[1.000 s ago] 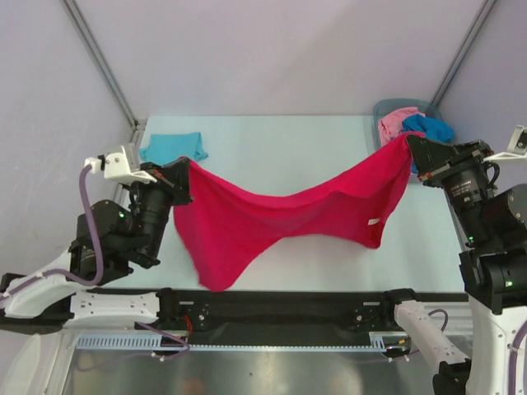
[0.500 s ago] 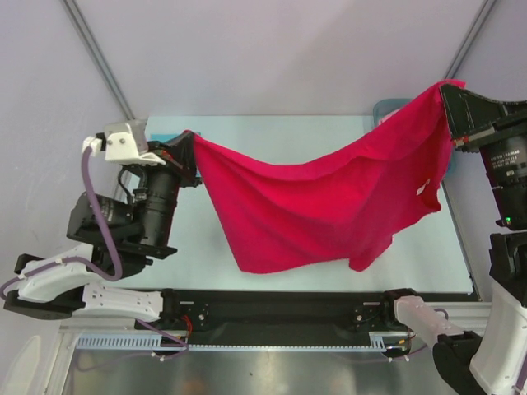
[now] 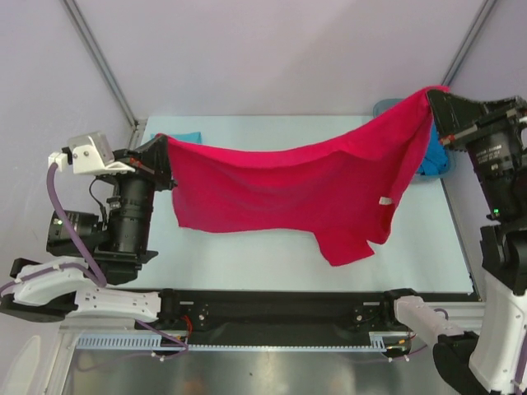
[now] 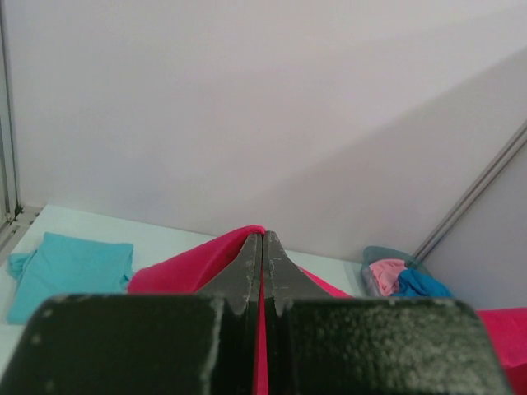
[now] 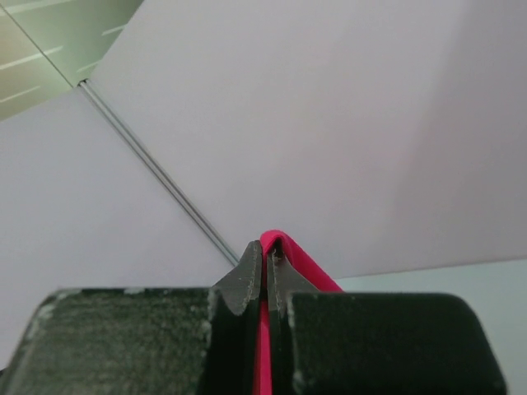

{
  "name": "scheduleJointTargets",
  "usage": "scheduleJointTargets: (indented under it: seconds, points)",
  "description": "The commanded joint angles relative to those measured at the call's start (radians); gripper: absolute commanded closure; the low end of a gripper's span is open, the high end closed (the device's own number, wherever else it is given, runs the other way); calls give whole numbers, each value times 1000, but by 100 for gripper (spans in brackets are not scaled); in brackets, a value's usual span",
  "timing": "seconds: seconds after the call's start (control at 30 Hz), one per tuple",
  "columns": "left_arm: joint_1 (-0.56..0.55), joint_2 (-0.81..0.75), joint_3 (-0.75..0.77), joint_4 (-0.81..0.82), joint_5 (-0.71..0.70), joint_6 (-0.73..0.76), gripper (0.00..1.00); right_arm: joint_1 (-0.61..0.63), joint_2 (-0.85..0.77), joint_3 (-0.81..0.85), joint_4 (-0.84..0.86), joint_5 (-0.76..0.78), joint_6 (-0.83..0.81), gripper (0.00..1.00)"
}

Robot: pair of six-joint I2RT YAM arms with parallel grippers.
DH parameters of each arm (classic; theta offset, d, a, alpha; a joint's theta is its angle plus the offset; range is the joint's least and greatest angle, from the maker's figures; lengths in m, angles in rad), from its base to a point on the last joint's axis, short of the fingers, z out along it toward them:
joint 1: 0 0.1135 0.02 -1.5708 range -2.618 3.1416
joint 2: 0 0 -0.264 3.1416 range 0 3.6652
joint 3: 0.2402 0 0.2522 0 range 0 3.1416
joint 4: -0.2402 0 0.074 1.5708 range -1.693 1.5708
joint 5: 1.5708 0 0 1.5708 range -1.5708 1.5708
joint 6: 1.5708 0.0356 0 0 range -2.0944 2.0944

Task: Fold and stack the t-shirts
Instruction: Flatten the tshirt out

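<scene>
A bright red t-shirt (image 3: 296,185) hangs stretched in the air between my two grippers, above the table. My left gripper (image 3: 165,141) is shut on its left corner; the red cloth (image 4: 185,263) shows pinched between the closed fingers (image 4: 247,263). My right gripper (image 3: 435,95) is shut on the right corner, held higher; the red cloth (image 5: 300,263) folds over its tips. A light teal shirt (image 4: 70,267) lies folded at the table's back left, mostly hidden behind the red shirt in the top view (image 3: 188,136). Pink (image 4: 385,271) and deeper blue (image 4: 420,284) shirts lie in the bin.
The grey plastic bin (image 3: 387,107) stands at the table's back right, mostly hidden behind the red shirt and the right arm. A black rail (image 3: 280,309) runs along the near table edge. Metal frame poles (image 3: 99,58) rise at both back corners.
Both grippers rose and drew apart. The red shirt, still sagging, is now pulled a little tighter. The left gripper moved left and back; the right went up, then a little lower.
</scene>
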Motion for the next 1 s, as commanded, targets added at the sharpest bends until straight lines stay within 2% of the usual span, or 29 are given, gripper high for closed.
scheduleJointTargets:
  seconds: [0.0, 0.13, 0.47, 0.6, 0.73, 0.8, 0.83, 0.87, 0.93, 0.97]
  points:
    - [-5, 51, 89, 86, 76, 99, 100, 2, 82, 182, 94, -23, -4, 100]
    - [-22, 65, 130, 90, 131, 124, 100, 2, 87, 219, 125, -41, -4, 100]
    - [-25, 19, 17, 198, 101, 155, 100, 2, -10, 29, 186, -58, 13, 100]
    - [-30, -3, 5, 133, 113, 90, 100, 2, -14, -11, 218, -43, 2, 100]
    - [16, 87, 12, 332, 141, 251, 100, 2, 42, -83, 273, -47, 13, 100]
    - [125, 120, 60, 234, 162, 158, 100, 2, 81, -104, 302, -46, 13, 100]
    - [174, 124, 77, 23, 208, 68, 100, 3, 100, -118, 310, -49, 13, 100]
    - [291, 129, 95, -106, 242, -170, 100, 2, 137, -133, 330, -49, 13, 100]
    - [405, 155, 150, -332, 329, -416, 100, 2, 168, -166, 356, -44, 13, 100]
    - [473, 190, 146, -324, 340, -428, 100, 2, 189, -179, 368, -35, 10, 100]
